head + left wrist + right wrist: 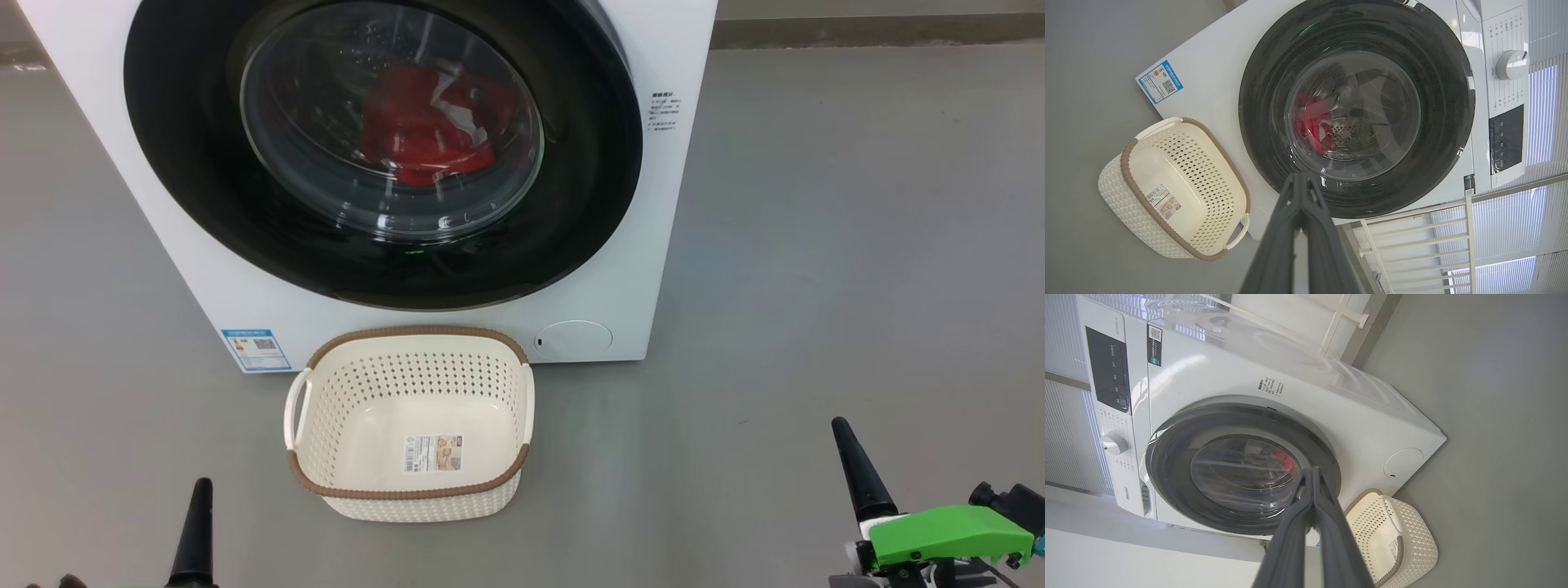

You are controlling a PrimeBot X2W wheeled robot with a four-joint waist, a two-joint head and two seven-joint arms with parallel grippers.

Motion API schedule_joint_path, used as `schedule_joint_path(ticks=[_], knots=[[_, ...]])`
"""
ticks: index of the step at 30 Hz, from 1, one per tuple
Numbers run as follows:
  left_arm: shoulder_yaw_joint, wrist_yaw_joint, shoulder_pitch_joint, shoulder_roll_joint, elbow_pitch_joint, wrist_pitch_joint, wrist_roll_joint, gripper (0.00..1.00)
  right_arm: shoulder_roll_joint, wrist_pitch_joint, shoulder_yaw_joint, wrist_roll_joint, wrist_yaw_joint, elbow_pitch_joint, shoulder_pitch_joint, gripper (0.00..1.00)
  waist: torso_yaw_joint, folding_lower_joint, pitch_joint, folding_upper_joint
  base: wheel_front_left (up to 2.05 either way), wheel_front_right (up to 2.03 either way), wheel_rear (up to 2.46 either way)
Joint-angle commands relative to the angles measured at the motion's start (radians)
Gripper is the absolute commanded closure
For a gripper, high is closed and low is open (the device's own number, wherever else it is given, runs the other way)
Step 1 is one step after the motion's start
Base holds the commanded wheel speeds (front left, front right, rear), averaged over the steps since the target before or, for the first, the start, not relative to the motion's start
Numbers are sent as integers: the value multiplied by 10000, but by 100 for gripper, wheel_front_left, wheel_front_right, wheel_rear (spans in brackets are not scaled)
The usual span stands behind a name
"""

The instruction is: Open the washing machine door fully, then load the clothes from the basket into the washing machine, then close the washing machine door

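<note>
The white washing machine (637,269) stands ahead with its black-rimmed round door (204,180) shut flat against its front. Through the glass bowl the red clothes (424,131) lie inside the drum; the left wrist view shows the clothes (1312,122) too. The cream basket (326,400) with a brown rim sits on the floor just in front of the machine, with nothing in it but its label. My left gripper (200,490) is low at the left, shut, holding nothing. My right gripper (841,433) is low at the right, also shut with nothing in it. Both are well back from the door.
Grey floor (857,245) spreads to the right and left of the machine. A white railing (1412,241) and ribbed blinds stand beside the machine in the wrist views. The control panel and knob (1511,65) sit above the door.
</note>
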Motion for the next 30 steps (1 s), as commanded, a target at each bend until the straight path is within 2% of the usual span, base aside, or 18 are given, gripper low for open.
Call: schedule_joint_path(ticks=[1, 30], knots=[[310, -24, -491, 118, -169, 67, -237, 100, -24, 77, 83, 311, -7, -323, -252, 100, -1, -1, 2, 0, 0, 0, 0], [798, -32, -916, -113, 140, 915, -2957, 100, 215, 938, -475, 3174, -13, -479, -233, 100, -26, -1, 44, 0, 0, 0, 0]])
